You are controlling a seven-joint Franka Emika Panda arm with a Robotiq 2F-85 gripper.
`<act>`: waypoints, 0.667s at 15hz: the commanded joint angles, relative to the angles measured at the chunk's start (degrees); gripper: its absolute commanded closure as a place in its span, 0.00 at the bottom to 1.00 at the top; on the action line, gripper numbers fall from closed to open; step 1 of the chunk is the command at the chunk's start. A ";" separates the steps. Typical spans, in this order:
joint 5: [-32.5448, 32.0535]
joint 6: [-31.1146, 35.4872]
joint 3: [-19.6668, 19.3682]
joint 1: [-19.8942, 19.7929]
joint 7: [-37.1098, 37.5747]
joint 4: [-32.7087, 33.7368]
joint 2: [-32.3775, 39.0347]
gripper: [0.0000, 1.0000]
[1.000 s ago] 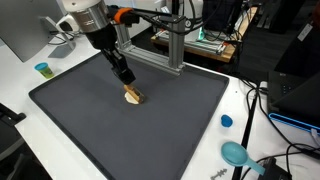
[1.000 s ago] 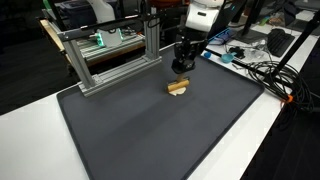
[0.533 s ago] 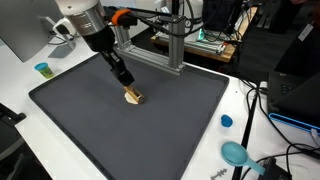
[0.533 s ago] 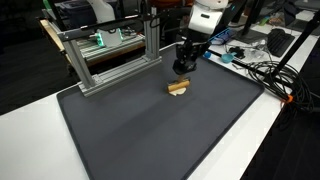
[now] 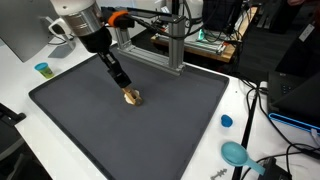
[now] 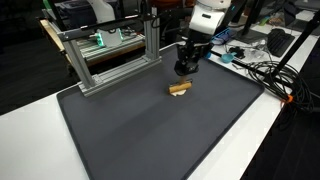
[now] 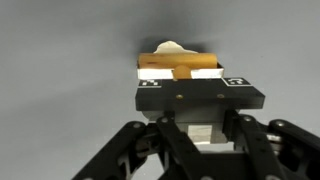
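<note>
Over the mat (image 5: 180, 115), gripper (image 5: 123, 85) holds wooden piece (image 5: 131, 97)

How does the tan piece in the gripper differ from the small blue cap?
The tan piece is light brown and elongated; the blue cap is blue and round. The tan piece is held in the gripper, above the dark mat; the blue cap sits on the white table. Both are small.

Gripper (image 5: 125, 88) staying level: vs. 1 sec ago its tip sits at about the same height, still holding the tan piece (image 5: 133, 98). Wrist housing's drifted a bit toward the frame's left. About as much of the piece shows, its near end tucked under the tip.
</note>
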 commanded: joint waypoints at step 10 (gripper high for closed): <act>3.71 4.44 -0.84 -1.30 1.64 3.97 5.09 0.78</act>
